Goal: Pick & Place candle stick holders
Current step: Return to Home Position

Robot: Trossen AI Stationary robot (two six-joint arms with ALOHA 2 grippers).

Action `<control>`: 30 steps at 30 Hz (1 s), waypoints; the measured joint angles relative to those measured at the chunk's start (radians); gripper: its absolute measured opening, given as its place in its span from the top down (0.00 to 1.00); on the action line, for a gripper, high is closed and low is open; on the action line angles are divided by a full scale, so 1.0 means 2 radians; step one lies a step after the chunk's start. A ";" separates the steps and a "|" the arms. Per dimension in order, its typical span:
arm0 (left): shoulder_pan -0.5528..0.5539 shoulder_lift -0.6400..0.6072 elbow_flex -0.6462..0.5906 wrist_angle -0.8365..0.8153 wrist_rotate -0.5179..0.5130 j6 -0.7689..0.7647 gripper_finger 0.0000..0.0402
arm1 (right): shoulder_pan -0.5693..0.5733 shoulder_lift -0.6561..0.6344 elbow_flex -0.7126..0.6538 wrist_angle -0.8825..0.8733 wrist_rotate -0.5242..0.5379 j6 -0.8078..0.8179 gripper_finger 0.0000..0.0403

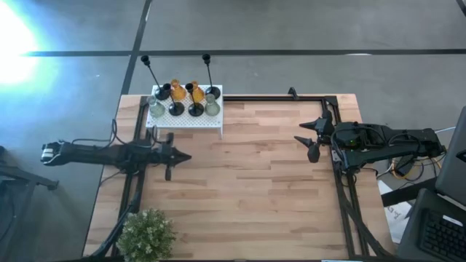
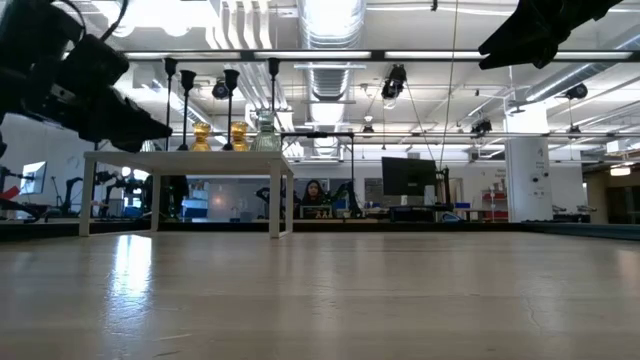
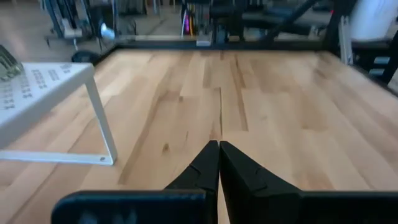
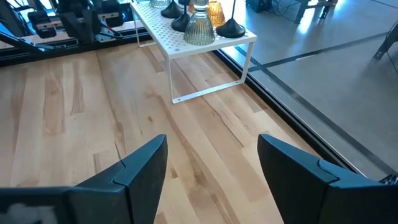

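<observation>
— What sort of place is shown?

— A robotics lab in a large open hall is indicated. Across the top of the low view, bare ceiling ducts (image 2: pixel 330 30) and pipes are seen among strip lights.

— And lower down?

— At the centre of that frame a monitor (image 2: pixel 408 175) is set on distant desks, and a person (image 2: pixel 314 192) is seated behind them. At the right a white column (image 2: pixel 520 180) is seen.

— What is added from above?

— A grey concrete floor (image 1: pixel 291 25) fills the top of the high view. Below it, a wooden tabletop (image 1: pixel 255 182) is framed by black rails, with the left robot arm (image 1: pixel 109 154) and the right robot arm (image 1: pixel 378 140) mounted at its sides. Loose cables (image 1: pixel 399 169) and a keyboard (image 1: pixel 440 233) are seen at the lower right.
</observation>
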 joint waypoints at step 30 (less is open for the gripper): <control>-0.001 -0.156 -0.020 -0.033 -0.001 0.034 0.96 | 0.000 0.000 0.000 0.000 0.000 0.000 0.39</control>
